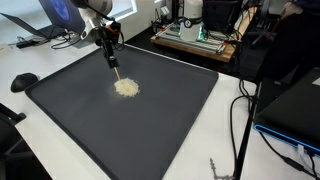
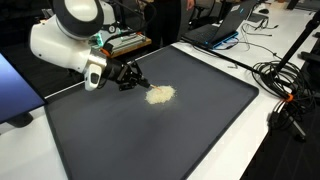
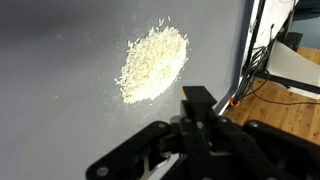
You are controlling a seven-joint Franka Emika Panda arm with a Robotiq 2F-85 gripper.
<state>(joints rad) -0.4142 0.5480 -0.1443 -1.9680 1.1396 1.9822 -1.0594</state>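
A small heap of pale grains (image 1: 126,87) (image 2: 160,94) (image 3: 153,63) lies on a large dark mat (image 1: 150,130) (image 2: 170,140) (image 3: 60,60). My gripper (image 1: 110,48) (image 2: 128,77) (image 3: 197,125) hangs just beside the heap, shut on a slim tool (image 1: 116,70) (image 2: 138,84). In the wrist view the black squared tips of the closed jaws stick out, a short way from the grains. In an exterior view the tool's lower tip reaches down to the heap's near edge. I cannot tell whether it touches the grains.
The mat covers most of a white table (image 1: 60,150) (image 2: 290,150). A black rounded object (image 1: 23,81) sits off the mat's corner. Cables (image 1: 240,110) (image 2: 285,80) run along one side. Laptops (image 1: 40,25) (image 2: 225,30) and lab equipment (image 1: 200,35) stand behind.
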